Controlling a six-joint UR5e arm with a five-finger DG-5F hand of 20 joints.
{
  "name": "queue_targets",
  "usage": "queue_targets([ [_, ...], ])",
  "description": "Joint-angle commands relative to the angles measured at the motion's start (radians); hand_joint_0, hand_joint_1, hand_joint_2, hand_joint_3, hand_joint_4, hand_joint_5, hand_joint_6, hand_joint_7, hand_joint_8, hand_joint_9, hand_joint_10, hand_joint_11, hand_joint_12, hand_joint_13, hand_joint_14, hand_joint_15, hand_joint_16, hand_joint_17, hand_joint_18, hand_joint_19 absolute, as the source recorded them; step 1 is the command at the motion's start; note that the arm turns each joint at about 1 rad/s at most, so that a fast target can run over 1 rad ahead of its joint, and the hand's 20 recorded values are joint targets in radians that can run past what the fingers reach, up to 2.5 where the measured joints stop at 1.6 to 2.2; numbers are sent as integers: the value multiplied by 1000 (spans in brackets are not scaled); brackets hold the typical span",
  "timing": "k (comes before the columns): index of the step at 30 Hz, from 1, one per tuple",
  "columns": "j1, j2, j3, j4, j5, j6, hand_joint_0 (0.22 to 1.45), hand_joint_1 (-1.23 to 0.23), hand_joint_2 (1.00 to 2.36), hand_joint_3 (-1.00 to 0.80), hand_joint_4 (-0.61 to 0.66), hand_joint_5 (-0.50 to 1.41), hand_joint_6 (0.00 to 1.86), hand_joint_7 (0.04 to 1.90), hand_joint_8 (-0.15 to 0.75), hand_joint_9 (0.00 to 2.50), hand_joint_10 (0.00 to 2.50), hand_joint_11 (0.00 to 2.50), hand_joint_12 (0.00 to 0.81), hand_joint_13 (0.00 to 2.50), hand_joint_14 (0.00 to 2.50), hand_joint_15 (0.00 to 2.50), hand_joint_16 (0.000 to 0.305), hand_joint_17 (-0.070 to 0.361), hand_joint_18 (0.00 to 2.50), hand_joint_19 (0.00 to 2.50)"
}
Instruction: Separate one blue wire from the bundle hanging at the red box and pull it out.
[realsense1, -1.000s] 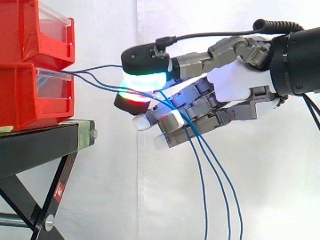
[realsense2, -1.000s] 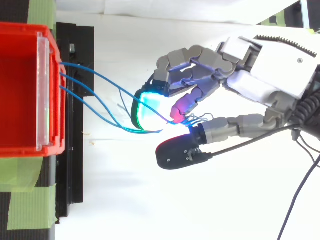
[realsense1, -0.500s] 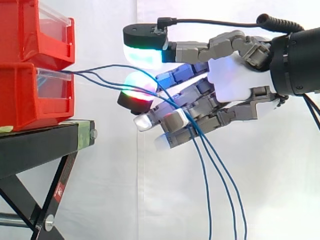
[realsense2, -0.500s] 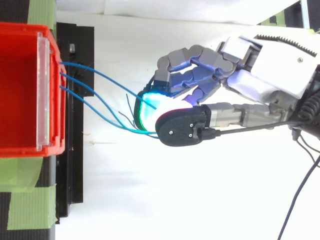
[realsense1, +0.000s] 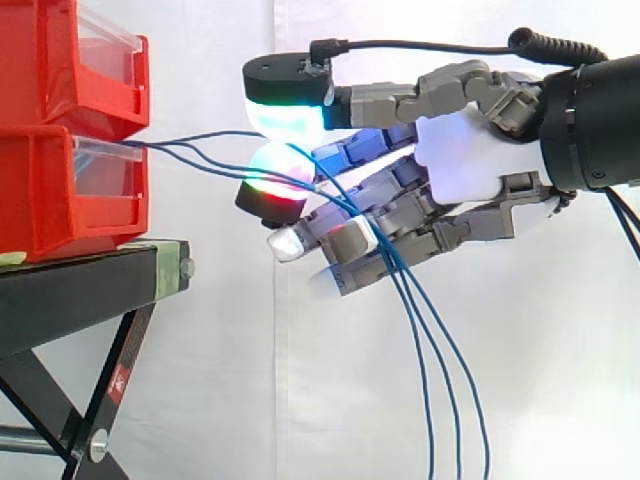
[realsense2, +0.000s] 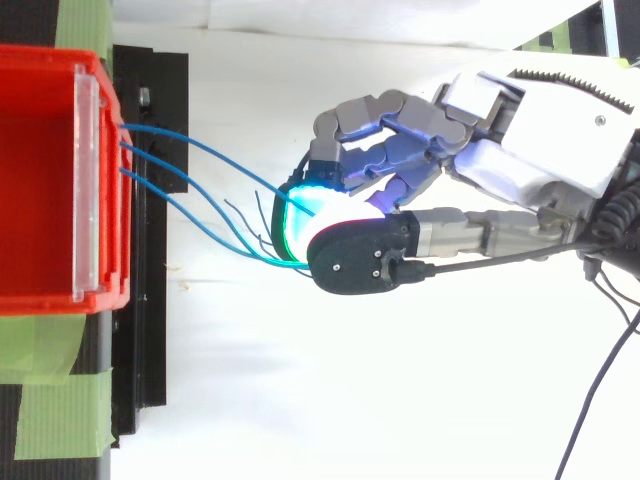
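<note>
Three blue wires leave the front of the lower red bin and run right to my hand. They lie across its half-extended fingers, then hang down as loose strands. The thumb is lifted off, with a small gap above the red-and-green glowing fingertip, so nothing is pinched. From above, the wires fan out from the bin's edge and meet under the thumb, beside a green-glowing pad.
A second red bin is stacked on the lower one. Both rest on a black stand with slanted legs. Green tape marks the stand's top. A white curtain hangs behind.
One second ago the thumb stood off to the side of the glowing fingertip; it has since lifted and swung above the fingers. The hanging strands have swayed slightly.
</note>
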Motion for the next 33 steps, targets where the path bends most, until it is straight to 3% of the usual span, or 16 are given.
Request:
queue_targets([
  [1,0,0,0,1,0,0,656,-742,1019,-278,202,-216,804,1073,314,876,22,1023,339,1240,18,1439,49,111,572,460],
  [9,1,0,0,1,-2,-3,670,-799,1019,-284,167,-195,790,1072,308,896,23,1025,371,1086,25,1275,48,109,546,443],
  [17,3,0,0,1,-2,-3,666,-860,1018,-267,132,-165,744,1138,296,870,23,952,385,549,21,581,50,112,481,406],
  [22,3,0,0,1,0,0,659,-894,1019,-250,104,-145,707,1213,282,749,22,797,379,253,11,274,52,116,337,306],
  [33,4,0,0,1,2,0,651,-909,1018,-237,100,-138,701,1241,267,579,17,564,374,37,4,108,57,128,82,145],
])
